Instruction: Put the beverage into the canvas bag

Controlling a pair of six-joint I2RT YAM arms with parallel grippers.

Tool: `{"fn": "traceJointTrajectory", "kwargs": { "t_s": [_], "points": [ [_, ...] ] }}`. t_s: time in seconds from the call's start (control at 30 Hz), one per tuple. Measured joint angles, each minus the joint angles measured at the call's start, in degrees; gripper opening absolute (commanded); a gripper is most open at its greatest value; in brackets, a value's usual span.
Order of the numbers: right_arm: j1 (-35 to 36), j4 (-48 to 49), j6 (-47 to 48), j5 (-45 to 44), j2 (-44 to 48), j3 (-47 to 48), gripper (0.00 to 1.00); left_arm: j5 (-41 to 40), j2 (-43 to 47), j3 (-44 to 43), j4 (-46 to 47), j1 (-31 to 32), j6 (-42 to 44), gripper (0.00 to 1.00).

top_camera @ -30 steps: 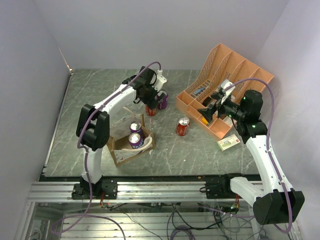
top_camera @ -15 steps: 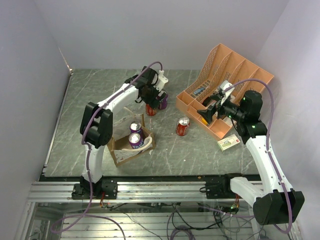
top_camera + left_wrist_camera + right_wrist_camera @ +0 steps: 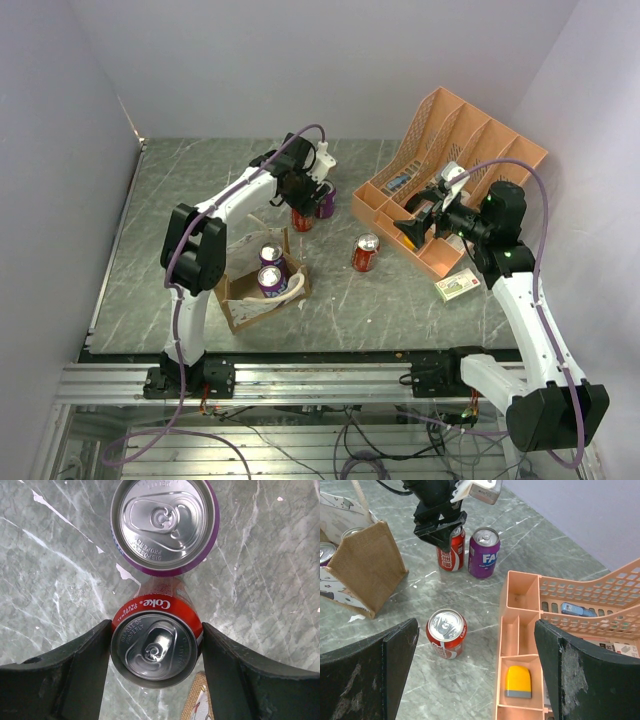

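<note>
Checking in: your left fingers (image 3: 75, 680) squeeze the Coke can (image 3: 154, 650) near the desk's (image 3: 400, 300) middle, right fingers (image 3: 370, 670) splayed wide.

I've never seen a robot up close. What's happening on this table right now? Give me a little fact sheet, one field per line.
Left arm: left gripper closed on the upright red cola can, which stands on the grey marbled table
Neighbour: upright purple soda can right beside it
Bag: brown canvas bag with rope handles, open, two cans inside
Loose: second red can, upright, between bag and orange plastic organizer
Right arm: right gripper open, holding nothing
</note>
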State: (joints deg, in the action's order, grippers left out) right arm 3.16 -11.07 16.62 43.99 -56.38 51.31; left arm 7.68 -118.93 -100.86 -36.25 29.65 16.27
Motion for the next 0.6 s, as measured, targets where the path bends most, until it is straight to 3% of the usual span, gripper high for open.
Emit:
{"fn": "traceJointTrajectory", "kwargs": {
  "t_s": [0.3, 0.4, 0.6],
  "points": [
    [0.00, 0.00, 0.13, 0.22, 0.33, 0.00, 1.00, 0.52, 1.03, -0.02, -2.84, -0.09, 1.77, 0.12],
    [0.00, 0.00, 0.17, 0.22, 0.42, 0.00, 1.00, 1.29, 2.78, 0.00, -5.01, -0.09, 2.34, 0.07],
    [0.00, -0.02, 0.17, 0.22, 0.52, -0.02, 1.00, 3.30, 10.99, 0.00, -7.06, 0.11, 2.99, 0.07]
  ]
}}
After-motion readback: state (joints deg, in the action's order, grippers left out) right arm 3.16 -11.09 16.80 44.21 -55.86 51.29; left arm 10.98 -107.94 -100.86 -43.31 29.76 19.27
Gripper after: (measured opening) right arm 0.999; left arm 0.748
